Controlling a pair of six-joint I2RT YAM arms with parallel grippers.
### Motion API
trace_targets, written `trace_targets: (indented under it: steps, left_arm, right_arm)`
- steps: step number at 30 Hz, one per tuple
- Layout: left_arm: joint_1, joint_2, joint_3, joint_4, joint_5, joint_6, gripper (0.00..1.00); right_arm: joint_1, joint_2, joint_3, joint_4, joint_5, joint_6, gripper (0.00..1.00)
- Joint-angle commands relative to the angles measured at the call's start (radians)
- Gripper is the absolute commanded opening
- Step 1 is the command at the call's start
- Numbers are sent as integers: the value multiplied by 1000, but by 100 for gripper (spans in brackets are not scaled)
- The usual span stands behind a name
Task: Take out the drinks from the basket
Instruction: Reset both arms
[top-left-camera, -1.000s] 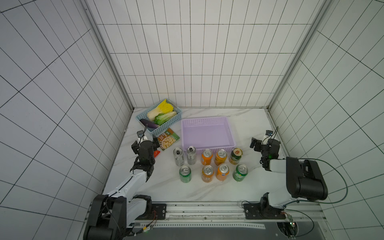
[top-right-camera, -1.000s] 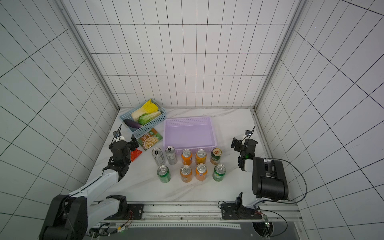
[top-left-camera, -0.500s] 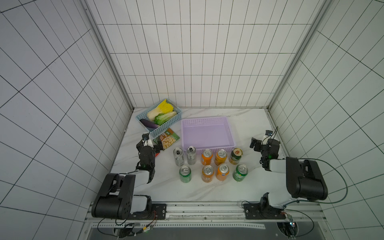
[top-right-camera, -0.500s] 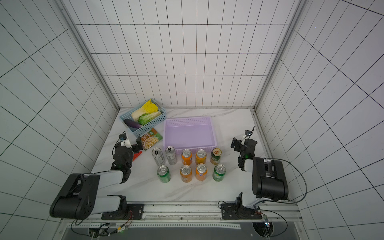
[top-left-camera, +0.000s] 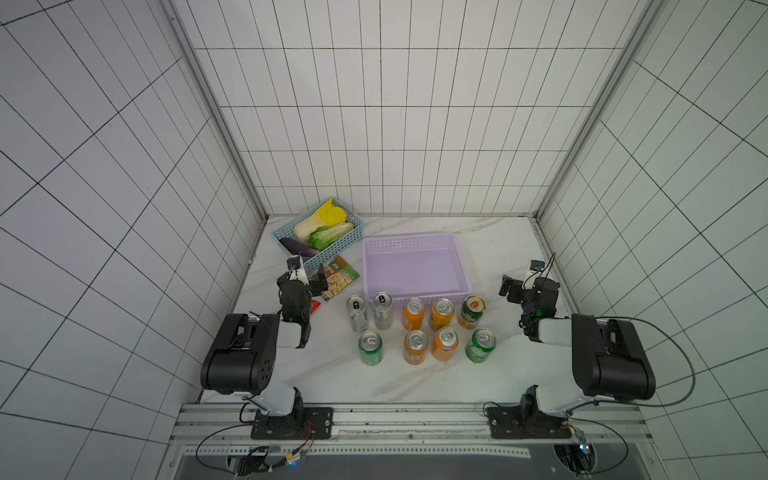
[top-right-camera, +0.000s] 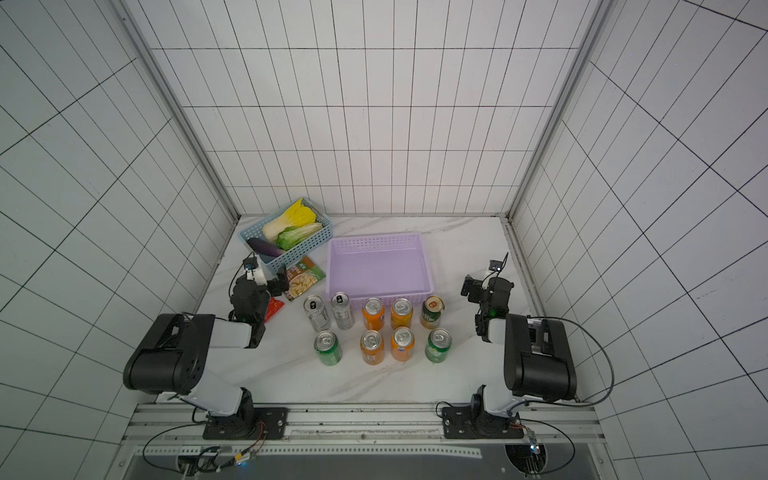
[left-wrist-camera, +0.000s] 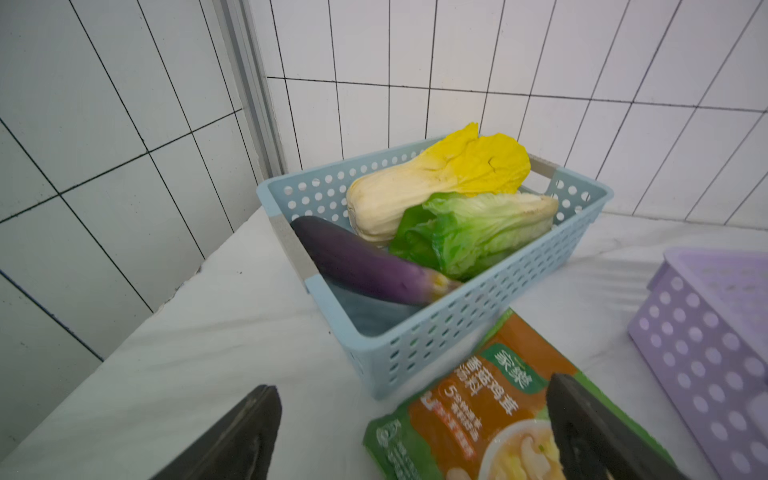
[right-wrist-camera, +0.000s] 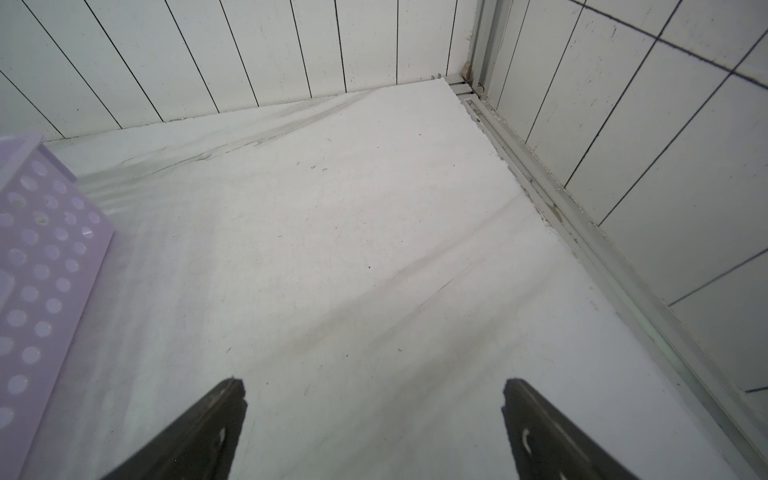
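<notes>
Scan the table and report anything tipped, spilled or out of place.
Nothing stands out. The nine small metal cans stand upright in two rows on the marble table, in front of the empty lilac plastic basket. No spill shows. A flat green snack packet lies loose beside the blue lattice basket of vegetables.

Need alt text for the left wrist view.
A blue lattice basket holds a pale cabbage, green lettuce and a purple eggplant. Closer: a green-and-orange packet, a corner of the lilac basket, and the left gripper with jaws open.

The green-and-orange packet (left-wrist-camera: 469, 399) reads 家樂 (smaller lines beneath, one beginning with 5, are blurred).
</notes>
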Motion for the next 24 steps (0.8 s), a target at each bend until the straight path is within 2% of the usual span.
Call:
trace_targets:
  steps: [1, 24]
  left_arm:
    - [32, -24, 24, -142, 47, -55, 98]
    - [27, -20, 31, -149, 54, -37, 97]
  right_arm:
    - [8, 0, 15, 12, 15, -10, 99]
    - [11, -1, 12, 15, 19, -11, 99]
